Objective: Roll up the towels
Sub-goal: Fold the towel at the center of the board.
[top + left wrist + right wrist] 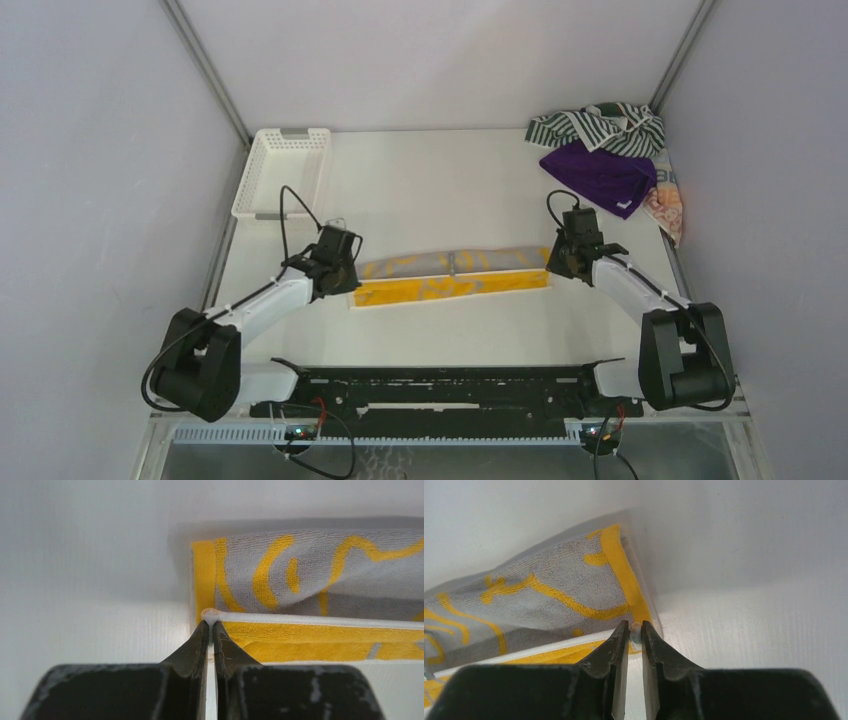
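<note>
The left pincer (pixel 210 624) has its tips almost together, only a thin slit between them, right at the near left corner of the yellow towel (pixel 450 275). They bite the white hem. The right pincer (pixel 635 628) is nearly pressed together too, with the white nub of the towel's near right corner pinched between its tips.

The yellow towel lies in the middle of the bench (pixel 430 190), its white hem held up taut between the two pincers. Its long axis runs left to right, and its right end sits a little farther back than its left. Its far half shows a grey face with yellow squiggles. Its near half is a grey-patched yellow strip, with a white hem line between the two.

Well apart, in the far right corner, the striped towel (pixel 598 125) is heaped at the back. The purple towel (pixel 600 175) lies against its front, and the patterned towel (pixel 668 205) peeks out at the right edge. A white basket (pixel 283 170) stands at the far left. The bench is white and matte, closed in by plain pale walls (pixel 440 60).
</note>
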Robot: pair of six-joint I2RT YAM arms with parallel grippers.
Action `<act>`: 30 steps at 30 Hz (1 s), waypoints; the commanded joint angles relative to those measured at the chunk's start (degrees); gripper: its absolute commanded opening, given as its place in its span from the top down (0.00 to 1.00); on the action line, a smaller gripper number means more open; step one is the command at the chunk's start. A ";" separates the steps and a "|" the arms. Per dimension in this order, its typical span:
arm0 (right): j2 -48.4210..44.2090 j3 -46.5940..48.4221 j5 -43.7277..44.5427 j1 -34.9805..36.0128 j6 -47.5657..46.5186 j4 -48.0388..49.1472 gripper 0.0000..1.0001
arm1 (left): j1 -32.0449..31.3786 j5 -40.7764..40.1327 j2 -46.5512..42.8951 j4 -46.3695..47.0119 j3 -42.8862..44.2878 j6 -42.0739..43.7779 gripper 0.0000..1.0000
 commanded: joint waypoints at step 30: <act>-6.32 -1.65 2.16 -0.12 1.42 -1.32 0.87 | -0.92 2.00 -8.01 -0.33 -5.18 -3.91 0.96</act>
